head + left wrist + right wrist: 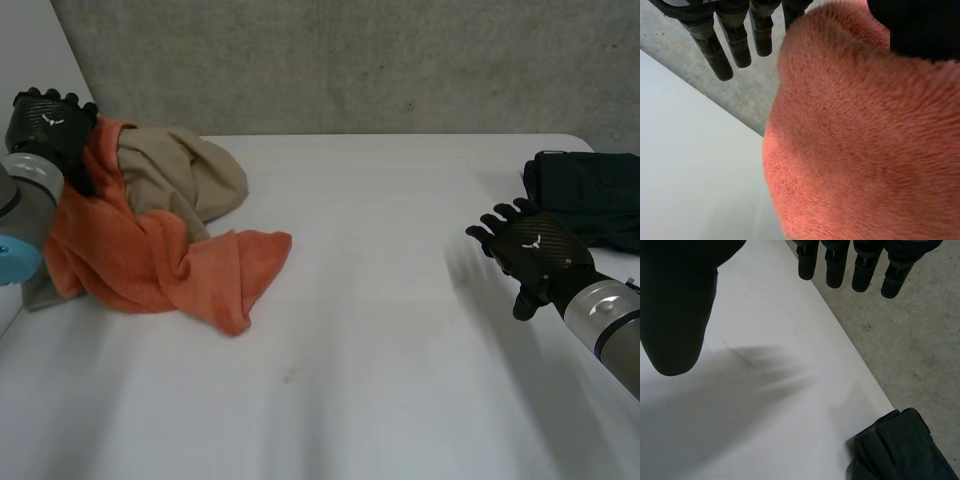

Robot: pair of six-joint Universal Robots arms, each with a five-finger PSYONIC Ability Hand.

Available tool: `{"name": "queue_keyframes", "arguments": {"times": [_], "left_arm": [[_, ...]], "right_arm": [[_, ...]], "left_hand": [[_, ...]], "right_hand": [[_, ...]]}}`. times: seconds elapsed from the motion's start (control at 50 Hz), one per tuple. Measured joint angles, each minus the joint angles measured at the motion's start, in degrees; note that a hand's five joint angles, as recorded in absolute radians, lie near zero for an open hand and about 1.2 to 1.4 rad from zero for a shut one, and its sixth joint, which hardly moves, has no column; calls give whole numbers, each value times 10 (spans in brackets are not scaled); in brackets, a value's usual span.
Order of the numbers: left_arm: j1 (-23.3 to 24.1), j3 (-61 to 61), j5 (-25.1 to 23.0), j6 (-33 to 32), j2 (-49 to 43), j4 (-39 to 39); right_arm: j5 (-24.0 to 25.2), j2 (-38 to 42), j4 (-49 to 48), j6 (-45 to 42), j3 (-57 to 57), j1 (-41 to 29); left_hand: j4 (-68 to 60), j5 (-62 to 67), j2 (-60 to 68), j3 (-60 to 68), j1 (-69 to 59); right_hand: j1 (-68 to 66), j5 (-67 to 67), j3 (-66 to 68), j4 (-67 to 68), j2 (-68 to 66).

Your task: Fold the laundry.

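An orange towel (pixel 150 250) lies crumpled at the table's left side, partly over a beige garment (pixel 190 175) behind it. My left hand (pixel 50 125) is raised at the towel's upper left end. In the left wrist view its fingers (pixel 715 55) are straight and clear of the orange towel (pixel 865 150), which bulges up beside the thumb (pixel 925 25). My right hand (pixel 535 255) hovers over the table's right side, fingers (pixel 835 270) spread and straight, thumb (pixel 675 315) apart, nothing in it.
A dark folded garment (pixel 590 195) lies at the table's far right edge, just beyond my right hand; it is also in the right wrist view (pixel 900 450). The white table (pixel 360 330) stretches bare between the two piles. A concrete floor shows behind.
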State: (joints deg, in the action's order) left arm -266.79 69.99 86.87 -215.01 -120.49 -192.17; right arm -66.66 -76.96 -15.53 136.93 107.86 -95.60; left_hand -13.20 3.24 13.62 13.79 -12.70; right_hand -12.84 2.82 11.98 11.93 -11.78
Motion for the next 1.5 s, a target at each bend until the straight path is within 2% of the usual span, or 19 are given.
{"name": "queue_keyframes", "arguments": {"times": [0.08, 0.16, 0.24, 0.36, 0.5, 0.58, 0.6, 0.62, 0.64, 0.72, 0.86, 0.98, 1.02, 1.16, 1.26, 1.34, 1.44, 1.48, 1.5], "left_arm": [[4, 43, -2, 0, 43, 20], [14, 144, -9, -3, 131, 39], [18, 219, -24, -5, 180, 35], [16, 277, -65, -12, 192, -2], [-8, 271, -87, -49, 129, -70], [-25, 249, -87, -88, 80, -89], [-30, 238, -86, -110, 57, -94], [-31, 236, -86, -113, 54, -94], [-33, 228, -85, -129, 41, -96], [-32, 209, -83, -160, 23, -95], [2, 194, -77, -157, 67, -95], [77, 169, -51, -69, 170, -92], [101, 155, -42, -31, 199, -83], [196, 82, -23, 118, 252, 8], [288, 33, -24, 233, 219, 49], [346, 9, -22, 302, 165, 26], [384, -8, -20, 347, 89, -26], [400, -17, -20, 356, 47, -48], [402, -18, -20, 356, 42, -50]], "right_arm": [[0, 0, 0, 0, 1, 0], [0, 0, 0, 0, 2, 0], [0, 0, 0, 0, 3, 0], [0, 0, 0, -1, 3, 0], [0, 1, 1, -1, 3, 0], [0, 1, 1, -1, 3, 0], [0, 1, 1, -1, 3, 0], [0, 1, 0, -1, 3, 0], [0, 1, 0, -1, 3, 0], [0, 1, 0, -1, 3, 0], [-3, -11, 7, 2, -11, -3], [-7, -40, 34, 33, -45, -6], [-10, -49, 55, 69, -71, -7], [-12, -66, 124, 182, -148, -1], [-14, -70, 151, 229, -176, 2], [-22, -70, 154, 241, -176, 2], [-35, -69, 152, 250, -167, 2], [-39, -67, 149, 252, -161, 3], [-39, -67, 148, 252, -161, 3]], "left_hand": [[0, 0, 0, 0, 0], [-11, 8, 9, 6, -12], [-31, 32, 25, 22, -38], [-54, 56, 48, 47, -57], [-54, 57, 51, 51, -58], [-134, 134, 131, 129, -149], [-198, 196, 198, 192, -218], [-198, 196, 198, 192, -218], [-296, 289, 297, 278, -319], [-525, 499, 517, 503, -515], [-553, 507, 542, 534, -515], [-552, 507, 543, 534, -515], [-553, 507, 544, 534, -515], [-555, 507, 547, 543, -515], [-555, 507, 548, 546, -516], [-555, 507, 549, 546, -516], [-555, 507, 549, 546, -516], [-454, 412, 449, 446, -419], [-454, 412, 449, 446, -419]], "right_hand": [[0, 0, 0, 0, 0], [0, 0, 0, 0, 0], [0, 0, 0, 0, 0], [0, 0, 0, 0, 0], [0, 0, 0, 0, 0], [0, 0, 0, 0, 0], [0, 0, 0, 0, 0], [0, 0, 0, 0, 0], [0, 0, 0, 0, 0], [0, 0, 0, 0, 0], [0, 0, 0, 0, 0], [0, 0, 0, 0, 0], [0, 0, 0, 0, 0], [0, 0, 0, 0, 0], [0, 0, 0, 0, 0], [0, 0, 0, 0, 0], [0, 0, 0, 0, 0], [0, 0, 0, 0, 0], [0, 0, 0, 0, 0]]}}
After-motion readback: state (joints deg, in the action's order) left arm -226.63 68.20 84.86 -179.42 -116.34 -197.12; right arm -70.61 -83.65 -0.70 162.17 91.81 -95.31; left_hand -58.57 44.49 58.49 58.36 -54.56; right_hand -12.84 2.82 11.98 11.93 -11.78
